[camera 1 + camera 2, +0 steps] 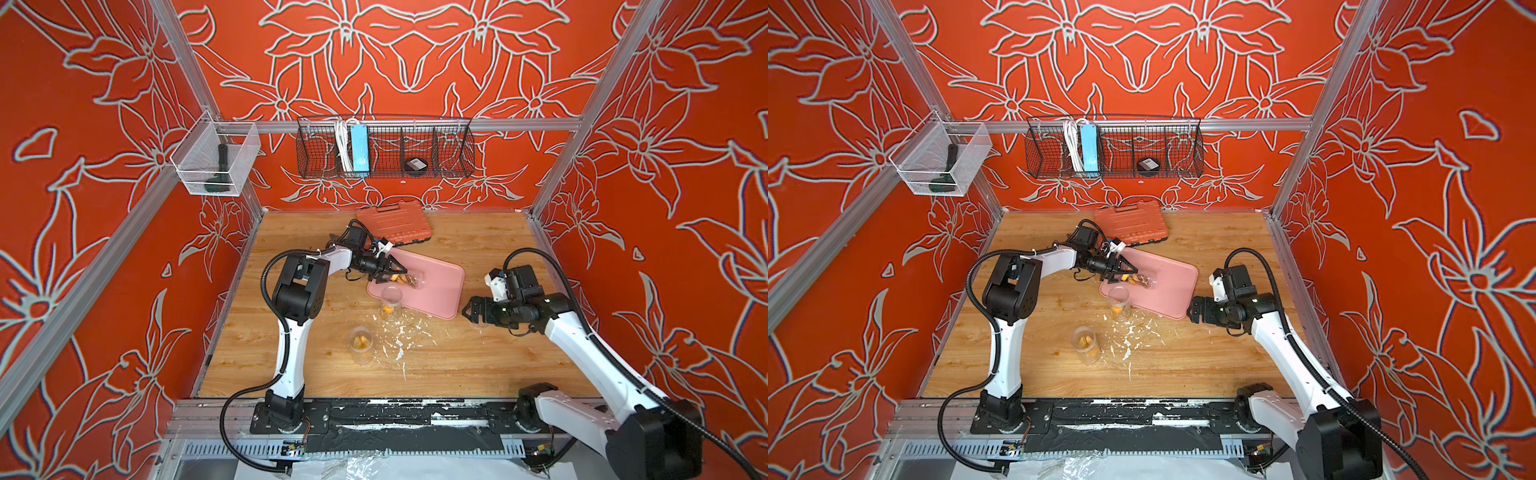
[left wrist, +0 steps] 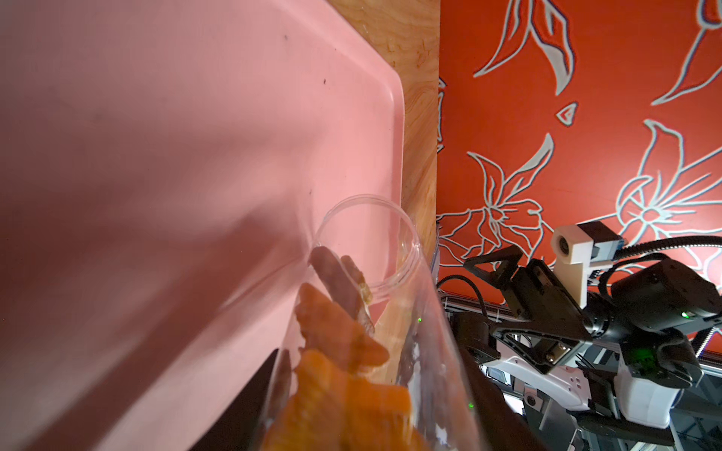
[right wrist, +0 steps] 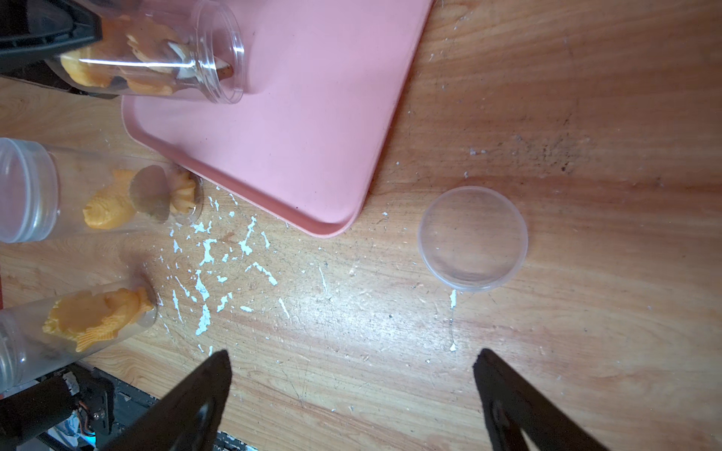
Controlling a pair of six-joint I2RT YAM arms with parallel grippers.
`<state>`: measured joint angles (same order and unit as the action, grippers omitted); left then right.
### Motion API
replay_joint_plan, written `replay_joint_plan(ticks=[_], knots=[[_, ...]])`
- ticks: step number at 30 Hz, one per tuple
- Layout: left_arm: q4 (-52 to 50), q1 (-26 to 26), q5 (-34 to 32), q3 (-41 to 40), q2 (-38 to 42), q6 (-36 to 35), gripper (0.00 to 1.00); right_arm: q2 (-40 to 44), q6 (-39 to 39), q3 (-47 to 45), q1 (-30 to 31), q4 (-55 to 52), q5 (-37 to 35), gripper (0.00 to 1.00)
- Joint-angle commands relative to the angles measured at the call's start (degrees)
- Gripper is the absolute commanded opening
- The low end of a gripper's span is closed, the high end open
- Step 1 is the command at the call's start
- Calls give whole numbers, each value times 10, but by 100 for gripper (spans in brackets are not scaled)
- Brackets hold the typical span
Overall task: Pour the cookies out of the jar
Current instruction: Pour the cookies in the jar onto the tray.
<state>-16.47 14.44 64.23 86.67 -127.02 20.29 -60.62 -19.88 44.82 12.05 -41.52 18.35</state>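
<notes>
My left gripper (image 1: 388, 271) (image 1: 1120, 272) (image 2: 371, 421) is shut on a clear lidless jar (image 1: 411, 281) (image 2: 390, 296) (image 3: 156, 50). The jar lies tilted on its side, its mouth low over the pink tray (image 1: 440, 291) (image 1: 1171, 291) (image 2: 156, 156) (image 3: 304, 129). Orange-yellow cookies (image 1: 401, 279) (image 2: 340, 343) (image 3: 117, 58) sit inside the jar, and a brown one reaches the mouth. My right gripper (image 1: 468, 311) (image 1: 1191, 311) (image 3: 351, 355) is open above bare wood, to the right of the tray. The jar's clear lid (image 3: 472, 238) lies flat just ahead of its fingers.
Two more clear jars with orange cookies stand on the wood by the tray's near corner (image 1: 390, 301) (image 3: 97, 191) and nearer me (image 1: 361, 345) (image 3: 78, 320). White flecks (image 1: 399, 336) are scattered between them. An orange tool case (image 1: 392, 226) lies at the back.
</notes>
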Motion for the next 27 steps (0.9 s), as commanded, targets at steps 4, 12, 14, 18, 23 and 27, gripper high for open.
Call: replay_joint_plan(ticks=[4,12,14,18,23,27], knots=[[-21,-3,-19,9,12,-22,57,-1,6,-9,5,-2,-9,99],[7,-2,-27,-17,49,0,57,-3,6,-9,6,-1,-9,99],[10,-2,-28,-18,61,4,57,-5,7,-7,7,-1,-8,99],[28,-1,-47,-30,89,21,57,-5,7,-8,9,-2,-9,99],[71,2,-3,-54,94,53,57,-5,7,-7,10,-5,-10,99],[38,2,-27,-41,87,28,57,-1,7,-6,12,-9,-13,99]])
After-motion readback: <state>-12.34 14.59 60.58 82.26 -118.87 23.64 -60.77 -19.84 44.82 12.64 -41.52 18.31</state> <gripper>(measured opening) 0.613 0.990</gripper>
